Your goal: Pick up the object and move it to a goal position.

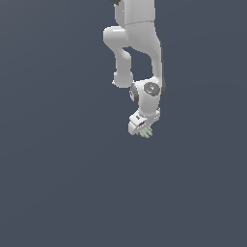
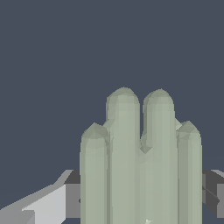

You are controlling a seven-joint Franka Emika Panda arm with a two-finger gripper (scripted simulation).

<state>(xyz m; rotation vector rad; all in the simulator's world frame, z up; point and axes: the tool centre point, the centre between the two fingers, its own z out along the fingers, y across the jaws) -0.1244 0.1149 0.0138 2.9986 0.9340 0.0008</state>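
The object (image 1: pixel 146 131) is a small pale sage-green lump with rounded lobes, sticking out below the white arm's hand in the exterior view. The gripper (image 1: pixel 143 129) is shut on it. In the wrist view the object (image 2: pixel 140 162) fills the middle as several upright rounded ridges. It sits between the two grey fingers (image 2: pixel 72 199), which press against its sides. The gripper (image 2: pixel 142 197) is largely hidden behind it.
The white arm (image 1: pixel 137 43) reaches down from the upper middle of the exterior view. Around it lies a plain dark grey-blue surface (image 1: pixel 58 183) with no other objects or edges in sight.
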